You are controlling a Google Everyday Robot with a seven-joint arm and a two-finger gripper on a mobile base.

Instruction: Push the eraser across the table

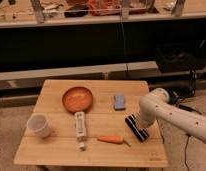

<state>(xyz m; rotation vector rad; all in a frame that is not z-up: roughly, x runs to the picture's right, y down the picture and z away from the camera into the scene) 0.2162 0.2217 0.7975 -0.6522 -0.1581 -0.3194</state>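
An orange bowl (77, 99) sits furthest back, with a small blue-grey pad (119, 101) to its right. Just in front of the bowl lies a white remote-like bar (80, 126). A white cup (38, 125) stands well left of it, and a carrot (112, 140) lies by its near end.

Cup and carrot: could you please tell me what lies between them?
The remote, in the camera view; the shut gripper is by the eraser.

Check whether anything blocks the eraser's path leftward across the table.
Yes. The shut gripper sits in front and to the right of the eraser, with nothing between them. Leftward, the orange bowl lies in its path.
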